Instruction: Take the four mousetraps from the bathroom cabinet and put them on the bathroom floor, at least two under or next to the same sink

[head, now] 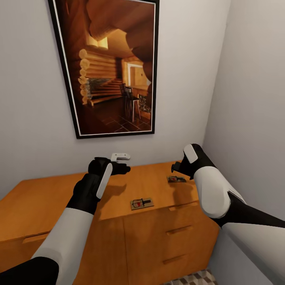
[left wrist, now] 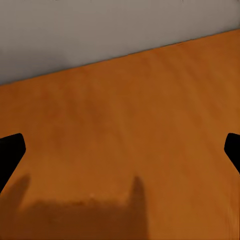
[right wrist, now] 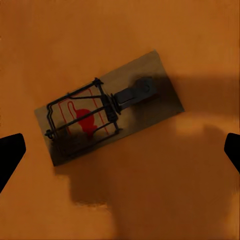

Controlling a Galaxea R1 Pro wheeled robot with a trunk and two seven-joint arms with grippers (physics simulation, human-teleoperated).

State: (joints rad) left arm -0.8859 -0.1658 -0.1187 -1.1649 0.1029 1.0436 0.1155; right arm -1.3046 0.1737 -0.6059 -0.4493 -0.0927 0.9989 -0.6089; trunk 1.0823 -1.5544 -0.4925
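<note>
Two mousetraps lie on top of the orange-brown cabinet [head: 47,202]. One mousetrap [head: 141,204] sits near the front edge at the middle. The other mousetrap [head: 176,179] lies further right, directly below my right gripper [head: 175,168]. In the right wrist view this tan board [right wrist: 107,115] with dark wire and a red spot lies flat, and my right gripper [right wrist: 120,150] hovers open above it. My left gripper [head: 123,168] hangs over the cabinet's back middle. In the left wrist view it [left wrist: 120,150] is open over bare wood [left wrist: 140,125]. A strip of patterned bathroom floor [head: 194,279] shows below.
A large framed picture [head: 109,67] hangs on the grey wall behind the cabinet. A side wall [head: 253,99] stands close on the right, beside my right arm. Drawer fronts with bar handles [head: 180,229] face me.
</note>
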